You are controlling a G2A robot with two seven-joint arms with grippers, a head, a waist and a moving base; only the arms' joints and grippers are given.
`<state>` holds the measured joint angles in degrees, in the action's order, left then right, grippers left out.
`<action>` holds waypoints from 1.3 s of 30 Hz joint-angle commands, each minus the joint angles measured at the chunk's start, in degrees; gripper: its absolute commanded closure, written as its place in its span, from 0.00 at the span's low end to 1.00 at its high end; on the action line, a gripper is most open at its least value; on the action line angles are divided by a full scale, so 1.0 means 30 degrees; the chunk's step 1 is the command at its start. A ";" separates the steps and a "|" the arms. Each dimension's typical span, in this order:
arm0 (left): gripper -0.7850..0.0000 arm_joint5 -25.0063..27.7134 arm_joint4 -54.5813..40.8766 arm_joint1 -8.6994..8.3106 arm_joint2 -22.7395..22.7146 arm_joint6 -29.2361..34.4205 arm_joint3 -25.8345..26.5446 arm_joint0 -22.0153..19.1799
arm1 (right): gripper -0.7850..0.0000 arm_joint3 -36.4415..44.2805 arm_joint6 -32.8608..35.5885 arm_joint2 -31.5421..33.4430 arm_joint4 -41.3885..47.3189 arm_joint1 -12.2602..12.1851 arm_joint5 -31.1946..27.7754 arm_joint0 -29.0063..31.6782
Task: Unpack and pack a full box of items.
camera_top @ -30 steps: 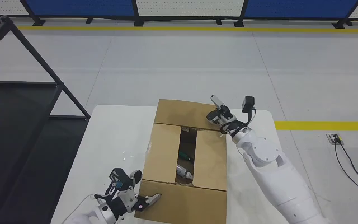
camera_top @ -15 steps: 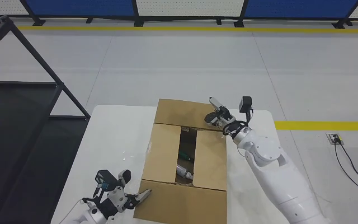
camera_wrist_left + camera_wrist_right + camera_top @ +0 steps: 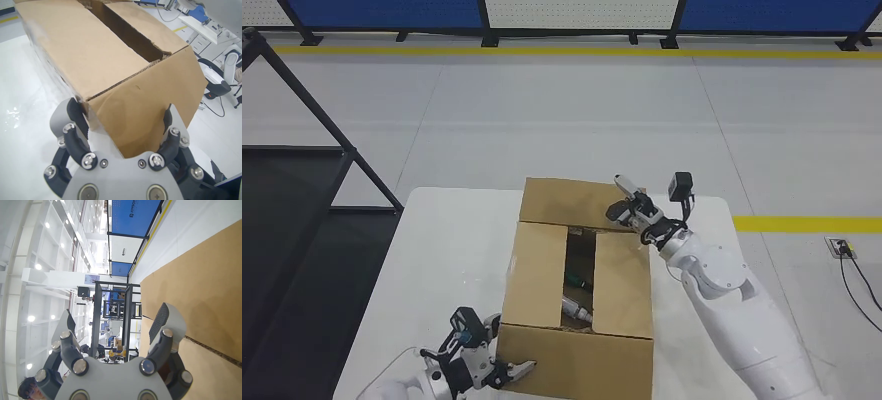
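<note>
White table (image 3: 442, 250), items (image 3: 576, 310) inside box (image 3: 542, 285), left fingers (image 3: 76, 112) astride flap (image 3: 141, 113)

Box (image 3: 85, 47): matt brown corrugated cardboard; flap edges ragged, with flutes showing along the cut rim.
Tabletop (image 3: 20, 98): smooth white surface, glossy, catching glints of light.
My left claw (image 3: 122, 109): satin grey metal plates, bright screws, matt black rubbery pads (image 3: 75, 113).
My right claw (image 3: 115, 311): same grey metal; its pads (image 3: 156, 323) are black and ribbed.
</note>
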<state>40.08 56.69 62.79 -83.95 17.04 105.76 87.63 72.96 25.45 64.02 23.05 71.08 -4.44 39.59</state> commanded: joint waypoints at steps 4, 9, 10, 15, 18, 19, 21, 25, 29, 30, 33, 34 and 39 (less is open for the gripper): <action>0.00 0.0420 0.0261 -0.0052 0.0365 0.0123 0.0240 0.0007 | 0.00 0.0391 0.1264 0.0210 0.0141 -0.0046 0.0172 0.0243; 0.00 0.0634 0.0492 -0.0090 0.0765 0.0216 0.0452 -0.0027 | 0.00 0.0499 0.3992 0.0268 0.0124 -0.0166 0.0680 0.0196; 0.00 0.0612 0.0516 -0.0097 0.0799 0.0198 0.0459 -0.0028 | 0.00 0.0532 0.4348 0.0245 -0.0014 -0.0185 0.0745 0.0184; 0.00 -0.0024 0.0298 -0.0127 0.0382 -0.0715 0.0368 0.0146 | 0.00 0.0765 0.6012 -0.0205 -0.1332 -0.0272 0.1242 0.0090; 0.00 -0.0646 -0.0194 -0.0148 -0.0304 -0.1651 0.0181 0.0432 | 0.00 0.0980 0.6784 -0.0442 -0.2068 -0.0324 0.1707 0.0041; 0.00 -0.0861 -0.0377 -0.0155 -0.0554 -0.1960 0.0127 0.0542 | 0.00 0.1018 0.6806 -0.0442 -0.2118 -0.0329 0.1753 0.0039; 0.00 -0.1256 -0.0836 -0.0163 -0.1034 -0.2538 0.0011 0.0795 | 0.00 0.1018 0.6806 -0.0442 -0.2118 -0.0329 0.1753 0.0039; 0.00 -0.2099 -0.1864 -0.0156 -0.1807 -0.3391 -0.0166 0.1267 | 0.00 0.1018 0.6806 -0.0442 -0.2118 -0.0329 0.1753 0.0039; 0.00 -0.2360 -0.2133 -0.0148 -0.1918 -0.3445 -0.0184 0.1342 | 0.00 0.1341 0.6800 -0.0601 -0.2244 -0.0321 0.1675 0.0341; 0.00 -0.2360 -0.2133 -0.0148 -0.1918 -0.3445 -0.0184 0.1342 | 0.00 0.1433 0.6986 -0.0750 -0.2570 -0.0330 0.1769 0.0372; 0.00 -0.2360 -0.2133 -0.0148 -0.1918 -0.3445 -0.0184 0.1342 | 0.00 0.1319 0.7056 -0.1233 -0.3311 -0.0275 0.2255 0.0177; 0.00 -0.2457 -0.2161 -0.0139 -0.1892 -0.3486 -0.0159 0.1342 | 0.00 0.1236 0.7079 -0.1417 -0.3514 -0.0244 0.2397 0.0082; 0.00 -0.2493 -0.2153 -0.0141 -0.1867 -0.3519 -0.0049 0.1340 | 0.00 0.0522 0.7325 -0.2083 -0.4132 -0.0095 0.2775 -0.0458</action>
<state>32.58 50.32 62.38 -89.45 6.53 105.56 91.62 74.91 47.31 58.07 10.78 70.72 3.75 38.46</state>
